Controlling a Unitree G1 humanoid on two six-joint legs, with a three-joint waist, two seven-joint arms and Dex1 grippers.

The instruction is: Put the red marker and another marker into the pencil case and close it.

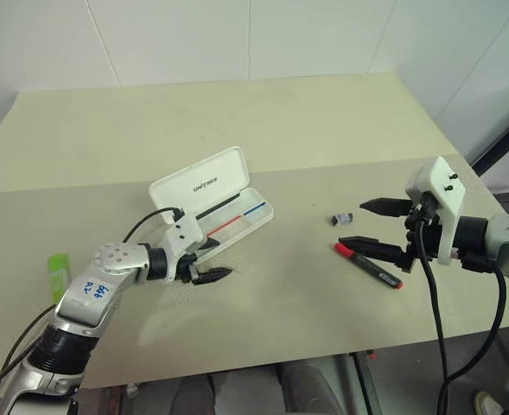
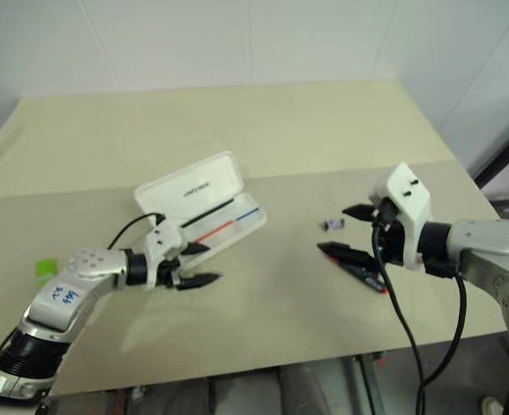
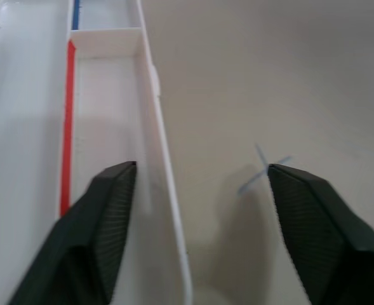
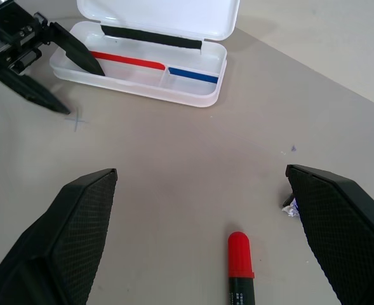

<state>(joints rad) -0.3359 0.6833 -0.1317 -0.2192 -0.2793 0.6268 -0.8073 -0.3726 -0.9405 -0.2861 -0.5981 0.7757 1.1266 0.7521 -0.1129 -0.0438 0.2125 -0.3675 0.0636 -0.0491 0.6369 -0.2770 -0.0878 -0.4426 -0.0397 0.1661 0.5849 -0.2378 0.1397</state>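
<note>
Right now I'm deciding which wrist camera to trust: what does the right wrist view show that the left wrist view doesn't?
Right wrist alone: the red marker, the case's raised lid, the left gripper straddling the case's front wall. Left wrist alone: a close look down the tray's red line. Both: the open pencil case, the table.

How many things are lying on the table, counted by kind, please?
Markers: 2, the red marker and the green marker
Pencil cases: 1, the open white pencil case
Small dark bits: 1, the small dark piece
Total: 4
</note>
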